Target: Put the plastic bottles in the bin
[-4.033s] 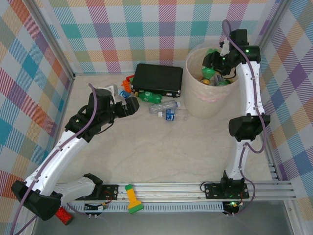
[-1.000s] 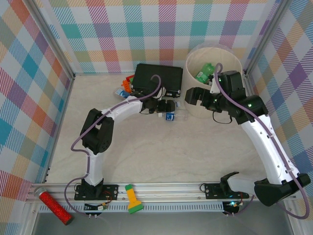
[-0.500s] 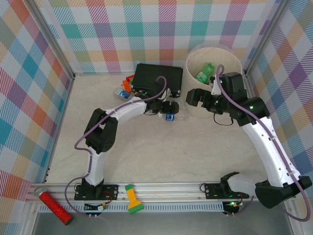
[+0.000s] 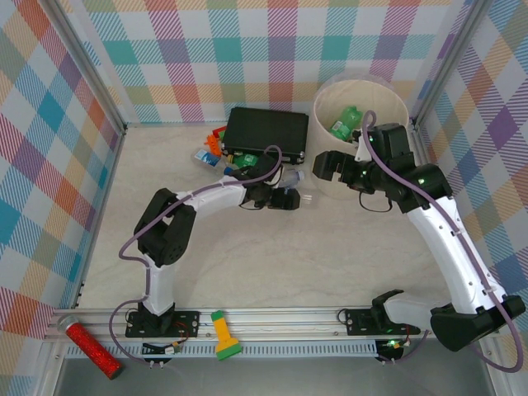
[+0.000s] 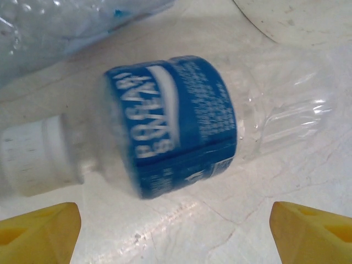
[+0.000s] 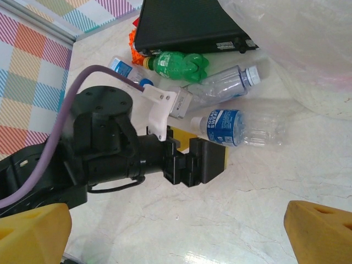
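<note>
**A:** Checked pastel walls (image 4: 247, 49) are enclosing a pale marbled desk (image 4: 247, 272). Where is the target lying?

**B:** A clear plastic bottle with a blue label and white cap (image 5: 170, 124) is lying on its side, just in front of the round beige-pink bin (image 4: 322, 132). The left gripper (image 4: 287, 199) is pointing at it from close by, jaws wide apart and empty.

**A:** And the other one?

**B:** The right gripper (image 4: 326, 163) is hovering beside the bin, fully spread, holding nothing.

**A:** Any advice for the grasp?

**B:** I'd judge it should be lowering until its fingers (image 5: 38, 231) are straddling the labelled middle, then closing gently. The thin round body could be rolling or crumpling.
</note>
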Controlling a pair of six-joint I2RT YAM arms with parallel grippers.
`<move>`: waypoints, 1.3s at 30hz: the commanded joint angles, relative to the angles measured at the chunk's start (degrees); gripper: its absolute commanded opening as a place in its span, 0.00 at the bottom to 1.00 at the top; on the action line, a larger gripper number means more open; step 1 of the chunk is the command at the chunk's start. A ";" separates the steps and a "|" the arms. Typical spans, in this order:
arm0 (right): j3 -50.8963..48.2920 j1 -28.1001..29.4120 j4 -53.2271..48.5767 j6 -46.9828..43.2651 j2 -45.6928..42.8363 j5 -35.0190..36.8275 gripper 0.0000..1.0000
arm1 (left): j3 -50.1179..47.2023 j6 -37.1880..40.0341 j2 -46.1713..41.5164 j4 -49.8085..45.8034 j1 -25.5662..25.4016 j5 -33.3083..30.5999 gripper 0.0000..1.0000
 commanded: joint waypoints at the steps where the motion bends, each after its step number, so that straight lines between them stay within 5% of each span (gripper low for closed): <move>1: -0.83 0.07 0.87 0.39 -0.53 -0.76 0.99 | -1.71 -1.47 -4.53 0.88 -1.08 -0.48 0.89; 14: -1.96 0.07 0.52 0.91 -2.39 -0.68 0.99 | 4.59 6.59 -1.27 -2.92 -1.16 -4.58 0.92; 24: -2.45 0.00 -0.93 1.35 -4.40 0.30 0.99 | 9.85 11.79 5.89 -3.40 -1.12 0.40 0.95; 39: -3.15 0.05 0.66 1.94 -3.51 -0.38 0.99 | -0.47 13.73 0.39 -2.25 -1.26 5.45 0.96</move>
